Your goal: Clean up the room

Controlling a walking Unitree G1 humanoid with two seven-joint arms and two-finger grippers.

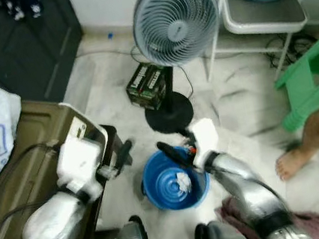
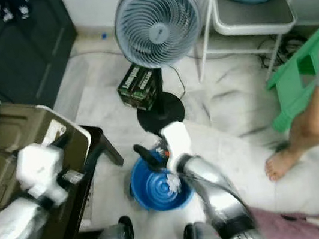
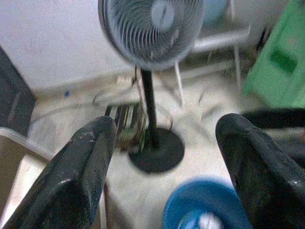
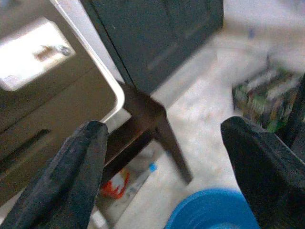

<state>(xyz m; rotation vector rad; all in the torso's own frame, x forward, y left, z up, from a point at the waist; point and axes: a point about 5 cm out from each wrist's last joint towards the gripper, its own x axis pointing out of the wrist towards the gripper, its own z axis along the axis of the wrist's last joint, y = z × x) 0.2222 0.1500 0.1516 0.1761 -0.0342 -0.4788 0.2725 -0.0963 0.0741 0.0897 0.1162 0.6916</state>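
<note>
Both grippers hang empty, fingers spread: right gripper (image 1: 174, 152) above the blue bucket (image 1: 159, 192) holding crumpled paper (image 1: 183, 181), left gripper (image 1: 122, 152) beside. Reaching down risks tipping the bucket.

Bucket: a round blue plastic bucket (image 2: 152, 190) sat on the pale marble floor (image 2: 231, 114), holding a crumpled white wad (image 2: 174, 182).
Right gripper: the right gripper (image 2: 144, 156) hung over the bucket's 12 o'clock rim.
Fan: a grey round pedestal fan (image 2: 157, 21) stood at 12 o'clock of the bucket.
Person: a bare leg (image 2: 306, 126) stood at 3 o'clock.
</note>
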